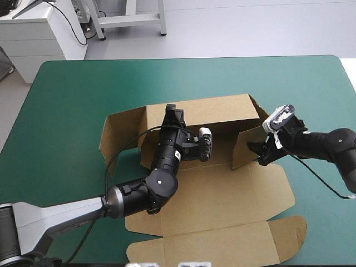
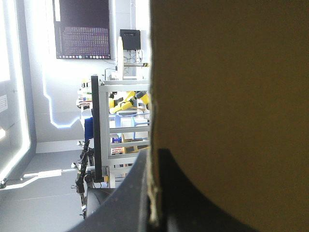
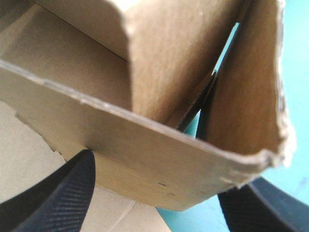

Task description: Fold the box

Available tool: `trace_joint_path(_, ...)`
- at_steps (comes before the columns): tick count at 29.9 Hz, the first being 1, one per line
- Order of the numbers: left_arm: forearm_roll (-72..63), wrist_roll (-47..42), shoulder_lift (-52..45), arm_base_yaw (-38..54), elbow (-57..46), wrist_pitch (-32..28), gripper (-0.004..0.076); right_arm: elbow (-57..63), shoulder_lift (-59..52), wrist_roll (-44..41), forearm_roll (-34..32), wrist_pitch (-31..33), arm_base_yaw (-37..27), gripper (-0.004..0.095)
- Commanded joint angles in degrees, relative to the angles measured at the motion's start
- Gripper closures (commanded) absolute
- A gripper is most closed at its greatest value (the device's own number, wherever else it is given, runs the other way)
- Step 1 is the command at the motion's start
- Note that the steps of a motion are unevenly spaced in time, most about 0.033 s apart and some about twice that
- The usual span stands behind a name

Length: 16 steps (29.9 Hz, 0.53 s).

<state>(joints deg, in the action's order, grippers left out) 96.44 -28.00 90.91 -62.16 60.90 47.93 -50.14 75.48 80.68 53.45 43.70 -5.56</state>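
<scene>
The brown box [image 1: 222, 206] lies mid-table, its base and lid flat toward the near edge and its back wall [image 1: 217, 114] raised. My left gripper [image 1: 173, 113] sits at the top of that wall near its left end. In the left wrist view the board's edge [image 2: 231, 96] runs between the black fingers [image 2: 130, 193], and the left gripper [image 2: 153, 154] is shut on the box. My right gripper [image 1: 260, 151] is at the raised right side flap [image 1: 247, 146]. It stands open [image 3: 154, 179] with that flap [image 3: 145, 159] between its fingers [image 3: 63, 193].
A left side flap [image 1: 119, 133] stands half raised, angled outward. The lid's rounded tab [image 1: 292, 233] reaches toward the near right. Bare teal-green cover [image 1: 83, 94] stretches to the far and left edges.
</scene>
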Motion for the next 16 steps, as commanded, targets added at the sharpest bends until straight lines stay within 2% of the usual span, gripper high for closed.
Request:
trace_joint_path(1,5.3,-0.5,-2.6,-0.3,1.5,2.2,0.0731,-1.5,-0.4,0.3,8.7,0.8,-0.5,0.0253)
trace_joint_path(6,5.3,-0.5,-2.6,-0.3,1.5,2.1,0.0731,1.4,-1.0,2.4,15.1,-1.6,-0.2,0.0253)
trace_joint_path(10,5.3,-0.5,-2.6,-0.3,1.5,1.8,0.0731,3.4,-1.1,3.0,16.2,-5.6,3.3,0.0253)
trace_joint_path(11,5.3,-0.5,-2.6,-0.3,1.5,1.7,0.0731,3.8,-1.1,3.2,16.2,-7.3,5.2,0.0253)
trace_joint_path(16,5.3,-0.5,-2.6,-0.3,1.5,1.5,0.0731,5.6,-1.1,3.2,16.9,-25.1,14.1,0.0253)
